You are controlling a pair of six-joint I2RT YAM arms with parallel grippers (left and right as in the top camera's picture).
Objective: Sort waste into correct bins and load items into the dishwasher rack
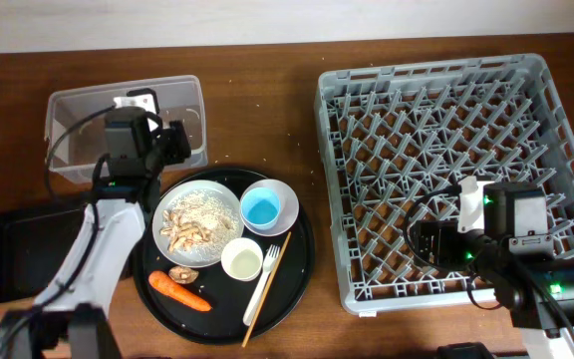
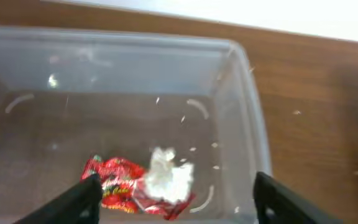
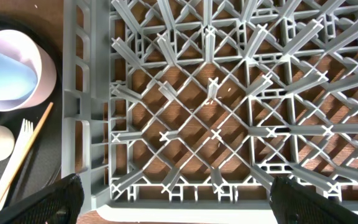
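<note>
My left gripper is open and empty above the clear tub; it also shows in the overhead view. In the tub lie the red wrapper and the white tissue. The round black tray holds the white plate with rice and shredded food, the white bowl with the blue cup, a small white cup, the fork, chopsticks, the carrot and a brown lump. My right gripper is open over the grey rack's front-left part.
The shallow black rectangular tray lies at the far left, under my left arm. In the right wrist view the rack's left wall separates the bowl, blue cup, fork and chopsticks from the rack floor.
</note>
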